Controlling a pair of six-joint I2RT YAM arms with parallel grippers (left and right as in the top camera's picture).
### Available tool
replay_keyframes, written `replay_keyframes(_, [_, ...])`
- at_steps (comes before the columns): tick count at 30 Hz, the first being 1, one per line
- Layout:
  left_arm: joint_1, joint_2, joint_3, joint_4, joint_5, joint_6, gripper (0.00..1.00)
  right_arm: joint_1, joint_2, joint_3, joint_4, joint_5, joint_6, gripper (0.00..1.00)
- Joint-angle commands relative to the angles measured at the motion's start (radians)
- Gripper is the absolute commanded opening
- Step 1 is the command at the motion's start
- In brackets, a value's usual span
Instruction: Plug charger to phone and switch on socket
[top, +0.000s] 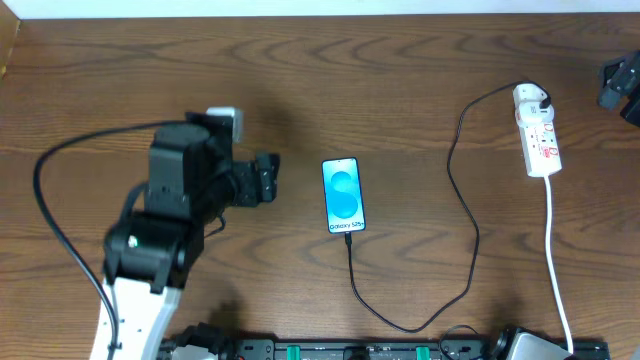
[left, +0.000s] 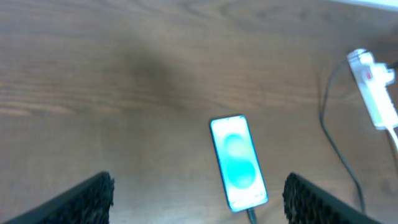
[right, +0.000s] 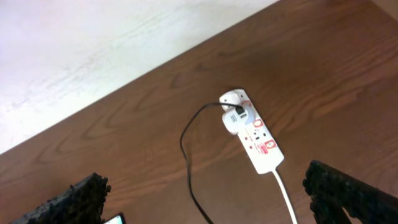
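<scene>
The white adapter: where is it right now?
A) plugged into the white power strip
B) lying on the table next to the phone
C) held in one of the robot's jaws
A: in the right wrist view the white adapter sits plugged into the power strip, with the thin black cable running out of it.
</scene>
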Motion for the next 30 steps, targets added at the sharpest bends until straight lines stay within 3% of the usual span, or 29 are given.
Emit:
replay_keyframes(1, [0.046, -0.121, -0.165, 0.111, -0.008, 0.021, 0.87, 0.004, -0.001, 0.006, -0.002, 0.008, 0.011, 0.99])
replay_keyframes(10, [0.063, -0.439, -0.493, 0.417, -0.044, 0.099, 0.87, 0.004, -0.001, 0.006, -0.002, 0.008, 0.011, 0.99])
replay_keyframes(16, [0.063, -0.55, -0.652, 0.659, -0.043, 0.182, 0.87, 0.004, -0.001, 0.006, -0.002, 0.008, 0.011, 0.99])
replay_keyframes(24, [0.066, -0.706, -0.906, 1.031, -0.043, 0.193, 0.87, 0.004, -0.001, 0.006, -0.002, 0.008, 0.011, 0.99])
replay_keyframes(30, [0.103, -0.843, -1.037, 1.098, -0.043, 0.201, 0.87, 0.004, -0.001, 0.006, -0.002, 0.008, 0.011, 0.99])
